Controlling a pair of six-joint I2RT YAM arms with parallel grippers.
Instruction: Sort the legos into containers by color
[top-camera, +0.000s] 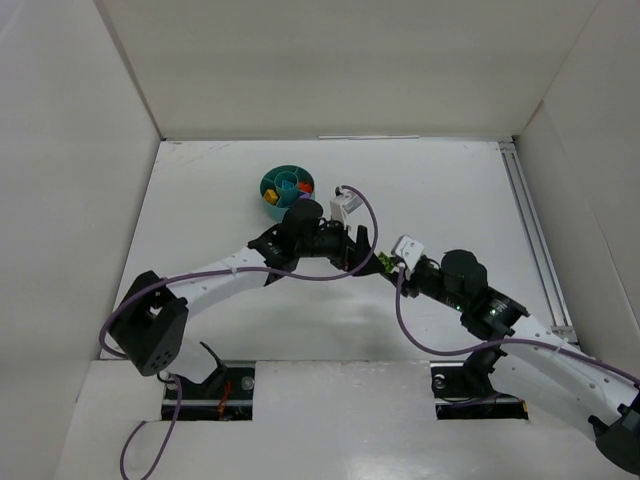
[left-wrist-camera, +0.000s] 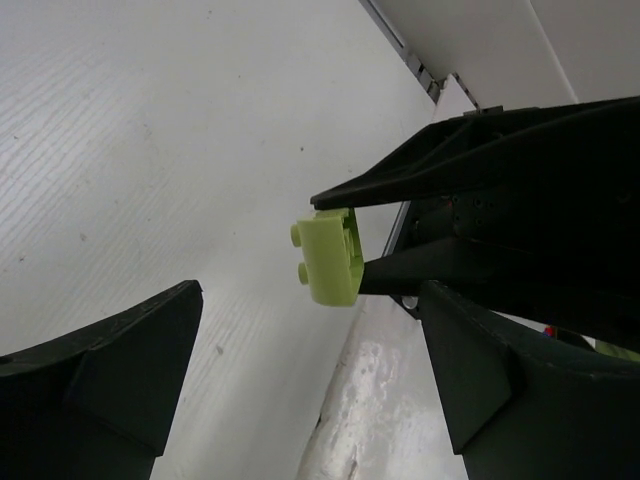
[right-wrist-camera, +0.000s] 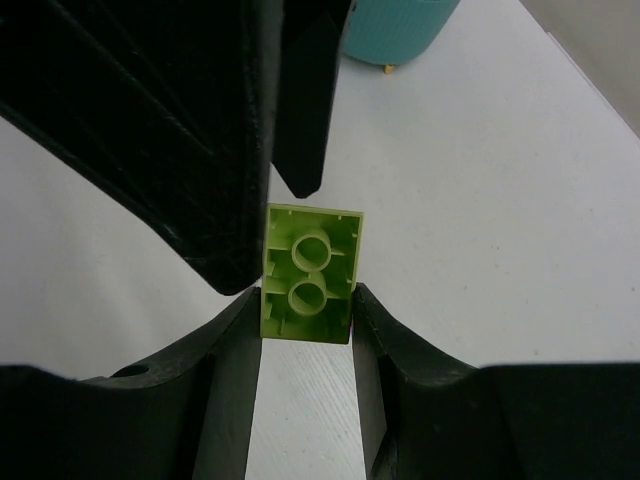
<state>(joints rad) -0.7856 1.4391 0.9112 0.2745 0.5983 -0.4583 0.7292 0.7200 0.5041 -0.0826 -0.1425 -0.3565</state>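
Right gripper (right-wrist-camera: 305, 305): fingers (right-wrist-camera: 235, 380) pinched on the lime green brick (right-wrist-camera: 308, 270) at its lower sides, hollow underside to the lens, centre frame, held off the table (right-wrist-camera: 480, 230). Left gripper (left-wrist-camera: 310, 295): jaws wide, either side of the brick, touching nothing. Teal dish (top-camera: 268, 180): upper centre of the overhead view, well apart. Hazards, judged: shallow pinch; a nudge from the left gripper, or early release, would drop the brick.

We are holding our left end effector (left-wrist-camera: 310, 300) spread wide around our right end effector (right-wrist-camera: 306, 296), which is pinching a lime lego (right-wrist-camera: 311, 262).
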